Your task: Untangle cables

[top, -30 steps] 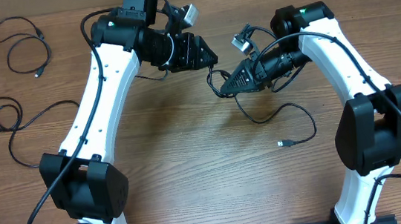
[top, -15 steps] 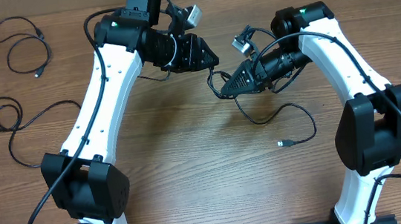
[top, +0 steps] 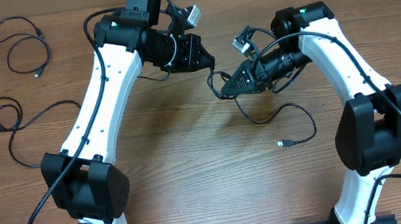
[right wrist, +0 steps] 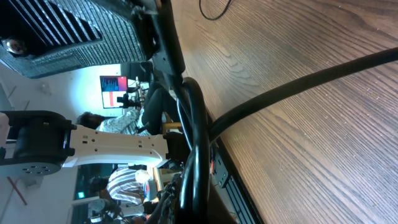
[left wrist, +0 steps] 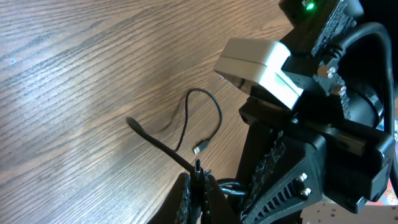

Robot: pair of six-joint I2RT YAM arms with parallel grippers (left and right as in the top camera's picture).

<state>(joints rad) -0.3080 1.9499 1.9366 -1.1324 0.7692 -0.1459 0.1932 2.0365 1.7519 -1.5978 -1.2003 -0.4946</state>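
Observation:
A small tangle of thin black cables [top: 216, 79] hangs between my two grippers above the table's back middle. My left gripper [top: 209, 61] is shut on one strand; in the left wrist view that strand [left wrist: 163, 148] runs up out of the closed gripper [left wrist: 200, 194]. My right gripper [top: 222, 89] is shut on a looped part of the cables [right wrist: 196, 118], its gripper tip [right wrist: 189, 202] low in the right wrist view. One strand [top: 293, 108] trails down to a plug [top: 281, 144] lying on the wood.
Two separate loose cables lie at the far left, one at the back [top: 23, 45] and one nearer [top: 9, 126]. The right arm's white wrist camera [left wrist: 260, 70] sits close to my left gripper. The wooden table [top: 208, 186] stretches toward the front.
My left gripper has gone from partly open to shut on a strand of the tangle. The right gripper has held still, shut on the cables.

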